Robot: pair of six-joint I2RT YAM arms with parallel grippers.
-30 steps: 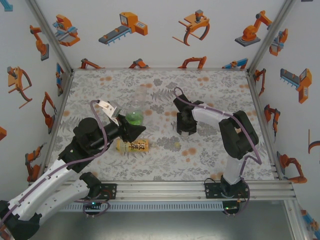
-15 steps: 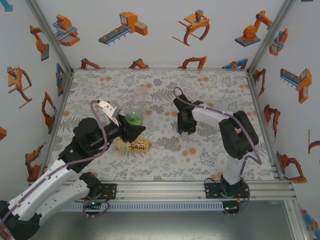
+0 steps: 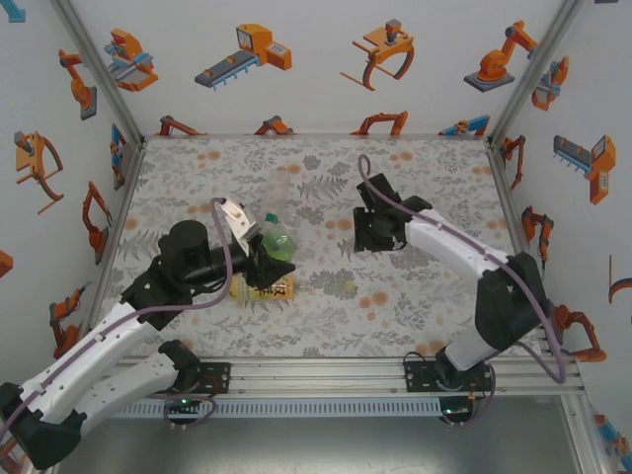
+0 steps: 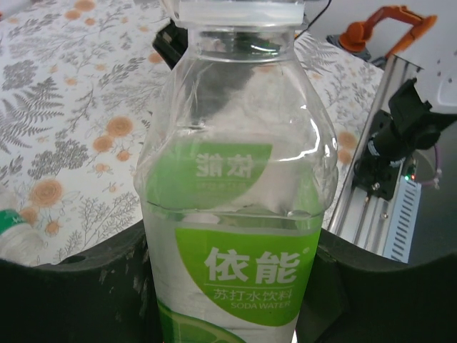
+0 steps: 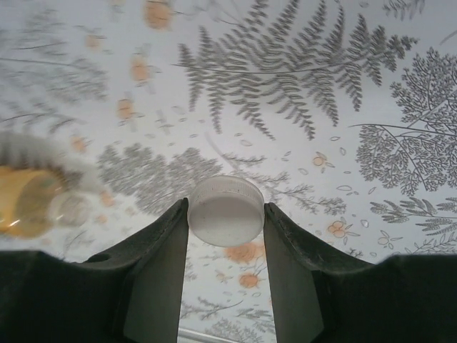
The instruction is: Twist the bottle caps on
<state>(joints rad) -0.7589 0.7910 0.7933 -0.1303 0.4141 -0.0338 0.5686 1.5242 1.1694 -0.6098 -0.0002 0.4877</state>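
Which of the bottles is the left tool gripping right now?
The clear bottle with the green label, clamped between the fingers of the left tool. The amber bottle with the yellow label is not held; it lies on its side on the table.

Small plastic bottles, three in all: one clear plastic bottle with a green label [image 4: 235, 271], one amber plastic bottle with a yellow label [image 3: 263, 287], one plain clear plastic bottle [image 3: 280, 190]. Small round screw caps, three in all: one white plastic cap [image 5: 226, 211], one green plastic cap [image 4: 7, 219], one yellow plastic cap. Black-and-white jointed robot arms, two: left arm [image 3: 109, 341], right arm [image 3: 449, 247].
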